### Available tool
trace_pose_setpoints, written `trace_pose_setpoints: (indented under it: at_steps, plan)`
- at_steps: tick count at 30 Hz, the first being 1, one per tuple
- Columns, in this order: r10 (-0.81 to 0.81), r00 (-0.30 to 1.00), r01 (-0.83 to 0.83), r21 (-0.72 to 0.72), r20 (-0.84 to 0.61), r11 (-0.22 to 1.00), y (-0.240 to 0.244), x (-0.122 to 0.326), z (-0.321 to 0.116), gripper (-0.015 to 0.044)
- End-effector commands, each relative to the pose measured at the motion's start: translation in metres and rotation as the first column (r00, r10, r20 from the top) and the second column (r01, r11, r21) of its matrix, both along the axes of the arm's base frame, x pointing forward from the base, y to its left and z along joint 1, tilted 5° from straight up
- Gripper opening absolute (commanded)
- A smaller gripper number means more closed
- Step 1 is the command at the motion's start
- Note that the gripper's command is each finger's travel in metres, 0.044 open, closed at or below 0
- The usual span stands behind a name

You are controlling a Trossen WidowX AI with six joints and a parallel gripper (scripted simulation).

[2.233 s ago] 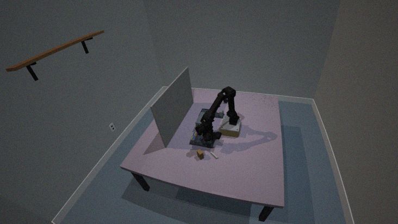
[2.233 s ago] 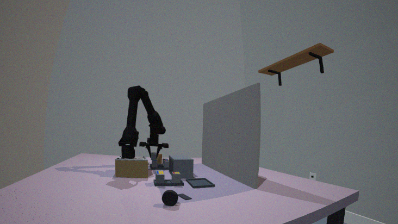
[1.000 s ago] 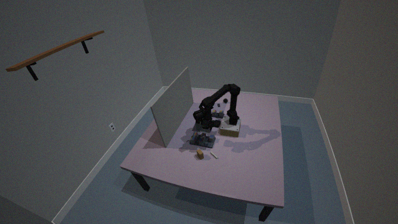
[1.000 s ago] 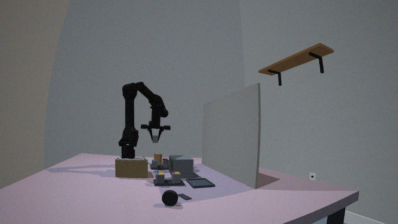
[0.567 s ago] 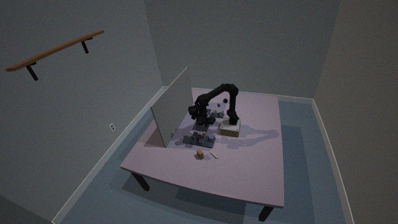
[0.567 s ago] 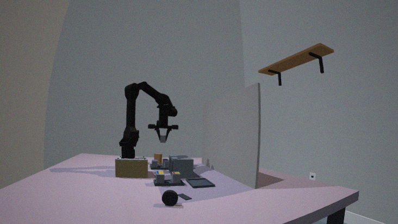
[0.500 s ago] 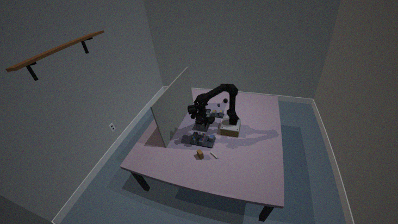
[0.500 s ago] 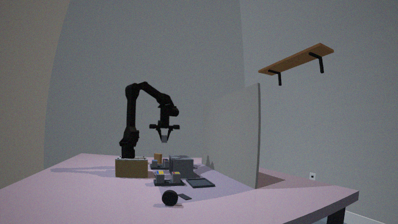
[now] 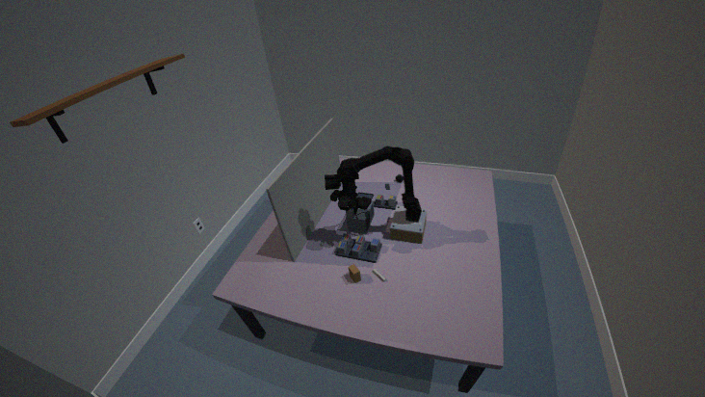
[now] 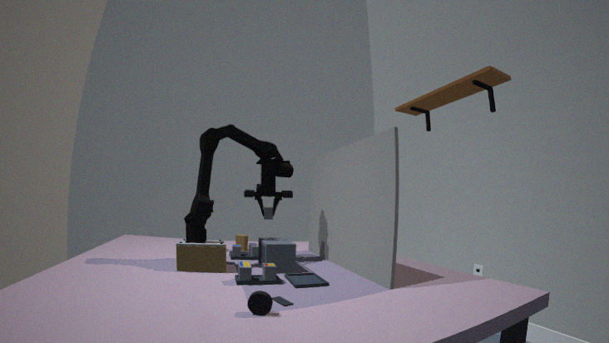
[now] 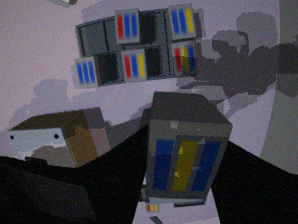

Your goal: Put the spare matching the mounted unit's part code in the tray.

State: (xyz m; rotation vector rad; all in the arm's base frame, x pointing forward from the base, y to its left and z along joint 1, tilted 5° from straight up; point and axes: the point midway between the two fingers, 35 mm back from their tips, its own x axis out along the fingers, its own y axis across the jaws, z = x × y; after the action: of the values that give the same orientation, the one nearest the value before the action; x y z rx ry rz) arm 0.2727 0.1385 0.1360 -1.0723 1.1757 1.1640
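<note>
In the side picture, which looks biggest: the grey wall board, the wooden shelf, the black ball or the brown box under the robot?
Largest to smallest, as they look in the exterior view:
1. grey wall board
2. wooden shelf
3. brown box
4. black ball

The ball sits nearest the camera, so it may be smaller still.

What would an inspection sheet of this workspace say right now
Surface: pink table, standing panel along one side.
Job's things: spare with blue-yellow-blue stripes held aloft; other spares in the rack; grey unit; dark tray.
Clutter: black ball, brown block, white stick.
Pincer: pincer shut on the spare, high above the table.
Cables: nothing seen.
Surroundings: wall shelf, wall socket.
</note>
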Motion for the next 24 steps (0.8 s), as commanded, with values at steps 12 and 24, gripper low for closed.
trace_pose_setpoints:
  at_steps: [12, 24]
  plan:
    - [-0.014, 1.000, 0.014, -0.021, 0.009, 1.000, -0.067, 0.045, -0.006, 0.0000]
    - [-0.009, 1.000, 0.009, -0.030, 0.000, 0.999, -0.134, 0.071, -0.012, 0.0000]
